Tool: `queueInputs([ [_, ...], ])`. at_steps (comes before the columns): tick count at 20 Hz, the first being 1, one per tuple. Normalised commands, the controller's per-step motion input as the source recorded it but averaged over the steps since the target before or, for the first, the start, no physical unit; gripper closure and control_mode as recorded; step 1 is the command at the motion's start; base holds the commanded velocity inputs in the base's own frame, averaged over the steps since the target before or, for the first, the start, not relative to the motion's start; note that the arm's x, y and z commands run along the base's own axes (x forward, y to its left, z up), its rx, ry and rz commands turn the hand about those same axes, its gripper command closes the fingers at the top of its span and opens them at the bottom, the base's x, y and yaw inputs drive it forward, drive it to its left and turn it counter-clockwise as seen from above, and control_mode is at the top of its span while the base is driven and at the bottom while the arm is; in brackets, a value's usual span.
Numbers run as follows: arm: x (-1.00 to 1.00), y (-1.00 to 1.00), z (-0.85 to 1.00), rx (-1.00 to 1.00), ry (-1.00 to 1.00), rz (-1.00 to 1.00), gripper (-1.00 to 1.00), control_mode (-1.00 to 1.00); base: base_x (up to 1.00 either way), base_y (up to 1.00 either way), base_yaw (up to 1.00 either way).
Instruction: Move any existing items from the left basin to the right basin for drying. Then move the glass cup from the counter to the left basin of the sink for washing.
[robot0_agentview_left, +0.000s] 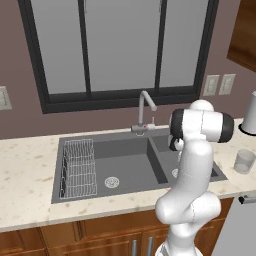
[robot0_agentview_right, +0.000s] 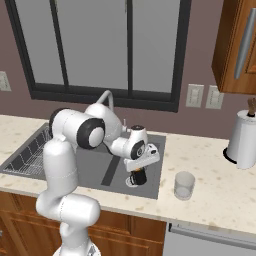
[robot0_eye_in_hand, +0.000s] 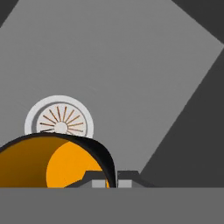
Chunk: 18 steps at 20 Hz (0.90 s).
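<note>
The black cylinder with the orange inside (robot0_agentview_right: 138, 177) hangs in my gripper (robot0_agentview_right: 135, 170) low over the right basin (robot0_agentview_right: 151, 176). In the hand view my gripper (robot0_eye_in_hand: 112, 180) is shut on the black rim of the cylinder (robot0_eye_in_hand: 65, 164), one finger inside and one outside. The silver drain (robot0_eye_in_hand: 59, 121) of the right basin (robot0_eye_in_hand: 131, 74) lies just beyond it. The left basin (robot0_agentview_left: 127, 165) (robot0_agentview_right: 90, 167) lies past the divider wall. On the counter (robot0_agentview_right: 210, 172), right of the sink (robot0_agentview_left: 57, 170), the glass cup (robot0_agentview_right: 184, 185) (robot0_agentview_left: 244, 161) stands upright.
A wire rack (robot0_agentview_left: 79, 169) fills the left end of the left basin. The silver tap (robot0_agentview_left: 145, 107) rises behind the divider. A tall white-grey paper towel roll (robot0_agentview_right: 243, 137) stands at the counter's far right. A wooden cabinet (robot0_agentview_right: 237, 45) hangs above it.
</note>
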Motion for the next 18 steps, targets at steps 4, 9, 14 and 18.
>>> queueInputs([
  [4,0.22,0.00,-0.34,0.00,0.00,0.08,1.00,-1.00,0.00,0.00,0.00],
  [9,0.13,0.00,-0.18,0.01,0.00,0.07,1.00,-1.00,0.00,0.00,0.00],
  [14,0.08,0.00,-0.11,0.00,0.00,0.07,-1.00,-1.00,0.00,0.00,0.00],
  [18,0.04,0.00,-0.04,0.02,0.00,0.06,-1.00,-1.00,0.00,0.00,0.00],
])
